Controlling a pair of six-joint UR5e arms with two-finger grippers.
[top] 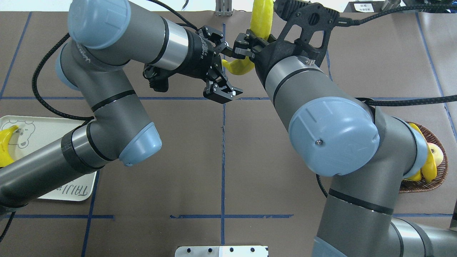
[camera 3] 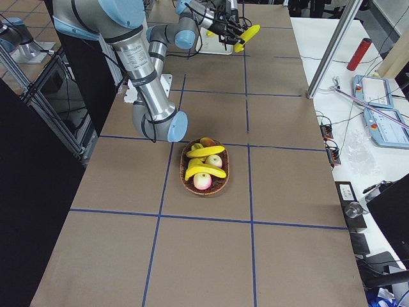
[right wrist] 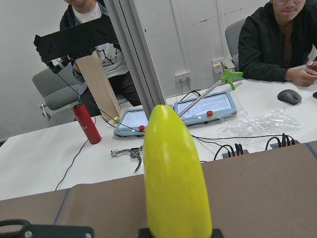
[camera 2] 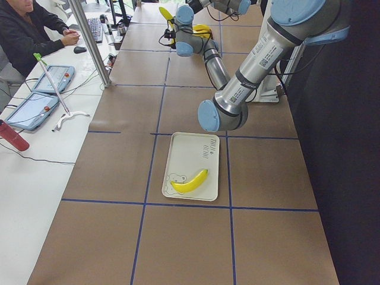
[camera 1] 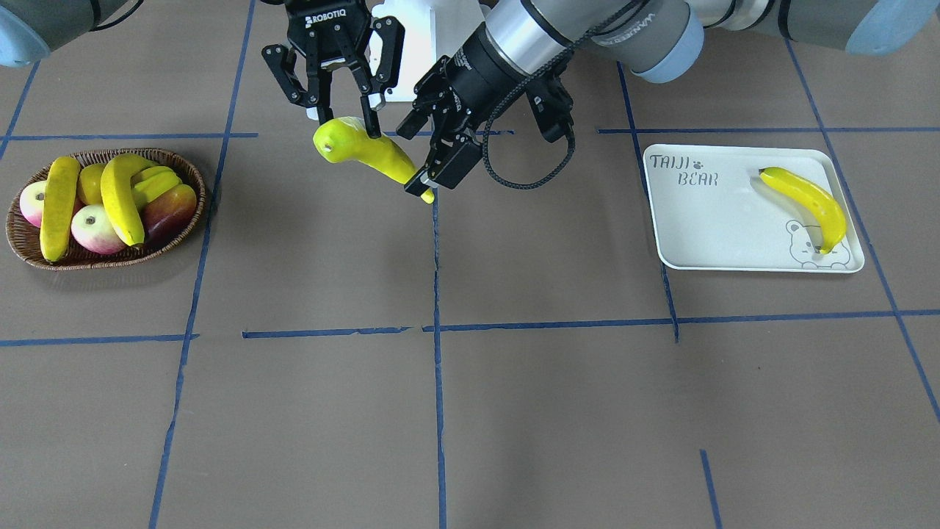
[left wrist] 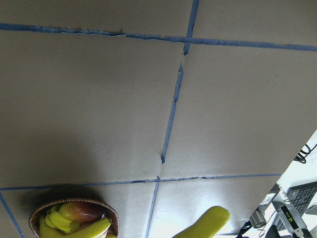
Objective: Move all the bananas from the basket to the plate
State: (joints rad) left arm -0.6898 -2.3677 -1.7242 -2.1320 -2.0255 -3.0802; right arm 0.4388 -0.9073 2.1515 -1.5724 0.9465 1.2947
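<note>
A handover in mid-air. The right pincer (camera 1: 348, 121) was clamped on the thick end of one banana (camera 1: 367, 150). It held the fruit in the air above the tabletop (camera 1: 514, 404), well apart from the plate (camera 1: 720, 228) and on the plate's basket side.

The banana's long axis sloped down toward the plate. Its free, thin tip therefore pointed at the left arm, the arm nearer the plate. The left pincer (top: 229, 71) had its jaws apart, one to each side of that thin tip. I could not tell whether either pad touched the skin.

I judged that the next move turned on this: the left jaws had to close across the tip before the right ones let go.

A second banana (camera 1: 808, 202) lay slantwise on the plate, one end over the printed bear. The basket (camera 1: 95, 262) sat far from the plate, toward the opposite end of the tabletop. It held two more bananas (camera 1: 59, 207) (camera 1: 121, 197) lying over other fruit (camera 1: 94, 229).
</note>
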